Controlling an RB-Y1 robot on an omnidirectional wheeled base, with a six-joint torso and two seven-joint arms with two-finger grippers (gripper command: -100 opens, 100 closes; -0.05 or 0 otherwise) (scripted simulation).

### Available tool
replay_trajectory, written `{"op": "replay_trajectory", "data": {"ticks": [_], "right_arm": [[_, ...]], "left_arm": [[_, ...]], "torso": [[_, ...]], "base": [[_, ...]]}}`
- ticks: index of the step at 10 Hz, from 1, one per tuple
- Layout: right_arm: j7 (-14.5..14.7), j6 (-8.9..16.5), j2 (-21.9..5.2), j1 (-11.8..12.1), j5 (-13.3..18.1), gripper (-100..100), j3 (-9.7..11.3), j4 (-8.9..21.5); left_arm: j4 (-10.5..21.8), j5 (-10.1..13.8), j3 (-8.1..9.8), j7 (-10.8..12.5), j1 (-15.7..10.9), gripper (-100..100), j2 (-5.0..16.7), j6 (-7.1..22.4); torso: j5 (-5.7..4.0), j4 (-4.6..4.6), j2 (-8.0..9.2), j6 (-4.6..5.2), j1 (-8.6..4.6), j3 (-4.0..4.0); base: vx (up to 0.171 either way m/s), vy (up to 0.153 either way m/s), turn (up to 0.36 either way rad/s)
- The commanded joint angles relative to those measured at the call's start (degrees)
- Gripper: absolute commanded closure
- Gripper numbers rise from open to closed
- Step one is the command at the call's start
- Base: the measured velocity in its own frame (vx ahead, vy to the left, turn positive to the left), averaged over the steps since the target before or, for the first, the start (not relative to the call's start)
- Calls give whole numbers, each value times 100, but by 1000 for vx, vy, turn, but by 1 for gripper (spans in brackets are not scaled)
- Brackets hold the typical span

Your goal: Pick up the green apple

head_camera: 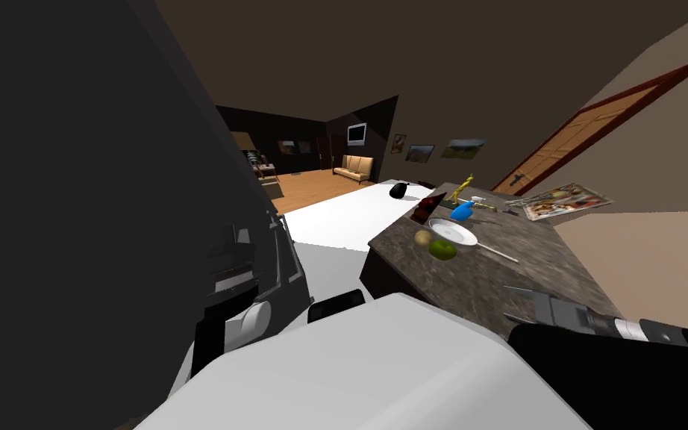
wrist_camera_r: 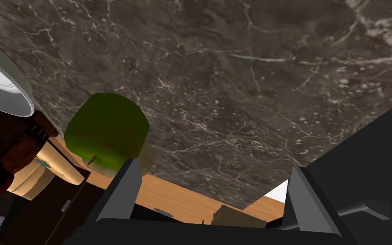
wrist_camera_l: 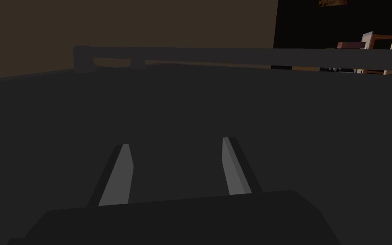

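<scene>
Looking down from the head: green apple (head_camera: 442, 249) on the marbled counter (head_camera: 484, 280), at the rim of the white plate (head_camera: 454, 233), right gripper (head_camera: 520, 304) spread wide, short of it. Left wrist: left gripper (wrist_camera_l: 176, 170) spread over a dark flat surface (wrist_camera_l: 191, 106). Right wrist: apple just beyond one fingertip, outside the gap.

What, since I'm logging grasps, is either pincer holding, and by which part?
Nothing is held. The right pincer and left pincer are open and empty; the green apple sits ungripped on the dark veined counter.

Thin grey fingers (wrist_camera_l: 120, 178), dark box (wrist_camera_l: 174, 221)
</scene>
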Motion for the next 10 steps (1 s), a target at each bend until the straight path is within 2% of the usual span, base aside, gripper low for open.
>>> {"op": "replay_trajectory", "data": {"ticks": [1,6,10], "right_arm": [[184,-81,-218,70,121,-100,-84,132],[691,-330,-926,353,439,-100,-340,486],[1068,-517,-1479,569,635,-100,-464,721]], "left_arm": [[0,0,0,0,0,0,0,0],[-3,-4,-38,8,-34,0,2,5],[-1,-6,-60,13,-44,0,4,8]], "torso": [[0,0,0,0,0,0],[26,14,78,-52,74,46],[38,19,98,-77,117,59]], "base": [[-64,-13,133],[-43,-24,138],[2,-32,122]]}}
